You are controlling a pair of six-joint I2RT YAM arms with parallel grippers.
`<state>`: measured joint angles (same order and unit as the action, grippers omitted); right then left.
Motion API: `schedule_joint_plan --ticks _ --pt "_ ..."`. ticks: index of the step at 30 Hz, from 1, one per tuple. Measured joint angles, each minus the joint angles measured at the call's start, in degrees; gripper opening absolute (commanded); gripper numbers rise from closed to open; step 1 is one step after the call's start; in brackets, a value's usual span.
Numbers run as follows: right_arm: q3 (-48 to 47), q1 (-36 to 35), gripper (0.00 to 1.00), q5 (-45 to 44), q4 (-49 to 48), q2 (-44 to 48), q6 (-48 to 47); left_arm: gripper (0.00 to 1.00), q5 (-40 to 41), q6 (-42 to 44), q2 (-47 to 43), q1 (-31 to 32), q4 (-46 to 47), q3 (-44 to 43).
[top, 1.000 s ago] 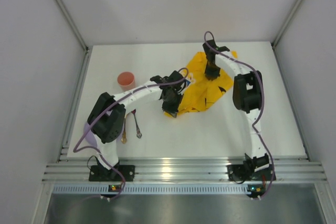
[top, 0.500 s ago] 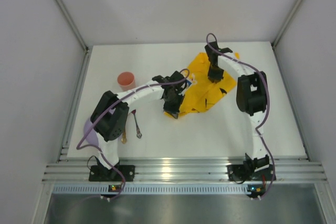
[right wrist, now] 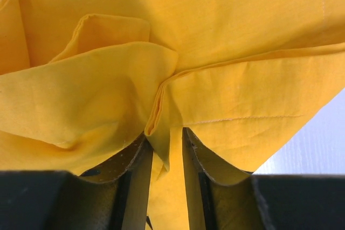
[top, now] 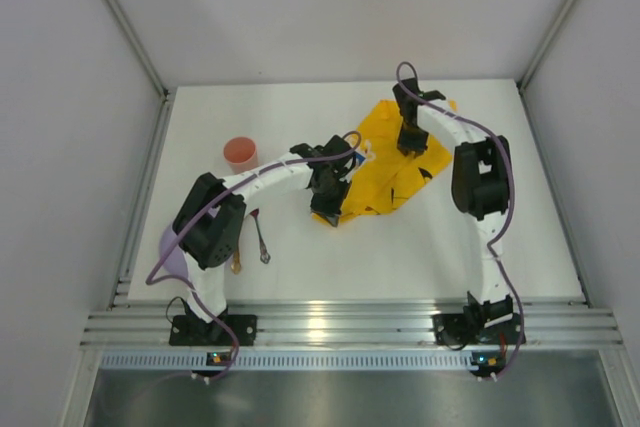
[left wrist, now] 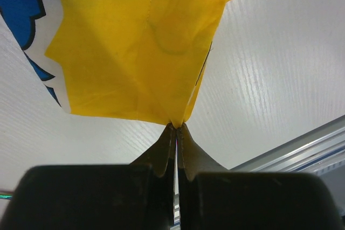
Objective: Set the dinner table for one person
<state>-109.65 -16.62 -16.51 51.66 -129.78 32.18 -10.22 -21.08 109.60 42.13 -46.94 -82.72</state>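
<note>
The yellow cloth (top: 385, 172) with a cartoon print lies crumpled on the white dinner table (top: 300, 257), right of centre. My left gripper (top: 328, 205) is shut on the cloth's near-left corner (left wrist: 177, 124), held just above the tabletop. My right gripper (top: 409, 144) is at the cloth's far part. In the right wrist view its jaws stand a little apart, with a bunched fold of the cloth (right wrist: 161, 133) hanging between the fingertips (right wrist: 188, 144). The fold does not fill the gap.
A red cup (top: 240, 153) stands at the left. A spoon (top: 262, 239) and another utensil (top: 237, 255) lie near the left arm. A lilac plate (top: 168, 249) shows partly under that arm. Silver rails (top: 350, 322) edge the near side.
My right gripper has shifted slightly right and farther along the cloth. My left gripper has barely moved, still pinching the corner.
</note>
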Motion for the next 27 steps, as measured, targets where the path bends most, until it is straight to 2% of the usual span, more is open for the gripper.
schedule_joint_plan --ticks 6,10,13,19,22,24,27 --pt "-1.1 1.1 0.31 0.0 -0.5 0.0 0.1 0.0 0.4 0.3 0.9 0.0 -0.5 -0.7" --pt "-2.7 2.1 0.28 0.1 -1.2 0.0 0.3 0.0 0.6 0.4 1.4 0.0 -1.1 -1.0" --pt "-4.5 2.9 0.16 0.3 -1.8 0.0 0.4 0.0 0.6 0.6 1.6 0.0 -1.4 -1.2" --pt "-4.8 3.4 0.11 0.6 -2.6 -0.2 0.4 0.0 0.7 0.9 1.6 0.0 -1.6 -1.7" --pt "-3.8 3.4 0.23 1.6 -3.2 -0.1 0.5 0.0 0.8 1.0 1.6 0.0 -1.6 -1.8" --pt "-2.3 3.4 0.36 2.7 -4.1 -0.1 0.6 0.0 0.9 1.1 1.9 0.0 -1.7 -2.1" --pt "0.2 3.4 0.36 4.7 -5.8 -0.1 0.6 0.0 0.8 1.3 2.8 0.0 -1.7 -2.5"
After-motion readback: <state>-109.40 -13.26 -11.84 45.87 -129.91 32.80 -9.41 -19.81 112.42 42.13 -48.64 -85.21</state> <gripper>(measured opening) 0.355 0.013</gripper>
